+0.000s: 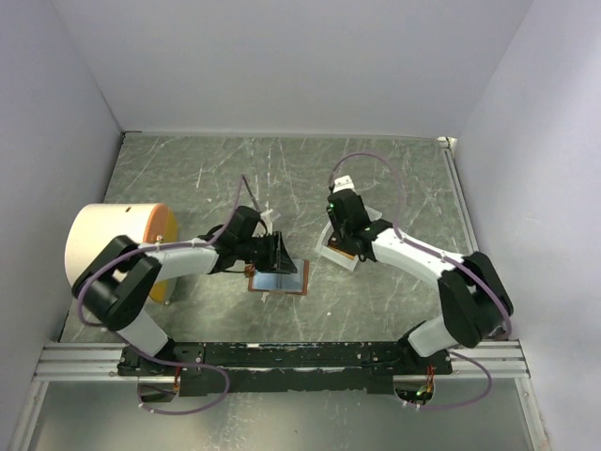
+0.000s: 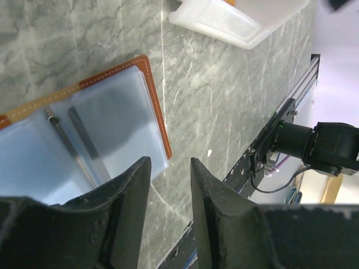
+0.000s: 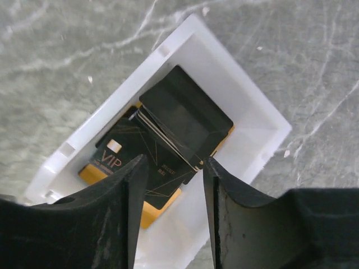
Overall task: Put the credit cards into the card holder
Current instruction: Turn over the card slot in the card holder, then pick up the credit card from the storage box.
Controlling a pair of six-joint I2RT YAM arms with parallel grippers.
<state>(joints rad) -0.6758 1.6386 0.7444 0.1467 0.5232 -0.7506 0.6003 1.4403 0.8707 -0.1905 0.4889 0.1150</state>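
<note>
Now right tool [image 3: 174, 163] parted, empty over cards [image 3: 185, 112]; left tool [image 2: 170, 165] likewise over card holder [image 2: 112, 106].

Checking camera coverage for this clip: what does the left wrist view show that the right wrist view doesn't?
Only the left wrist view: the card holder lying open, light-blue lining up, below the open left tool, plus the mounting rail. Only the right wrist view: the credit cards overlapping inside the white tray, including a black VIP card on an orange one, under the open right tool. Both: the white tray (just a corner in the left wrist view) and the grey marbled table.
</note>
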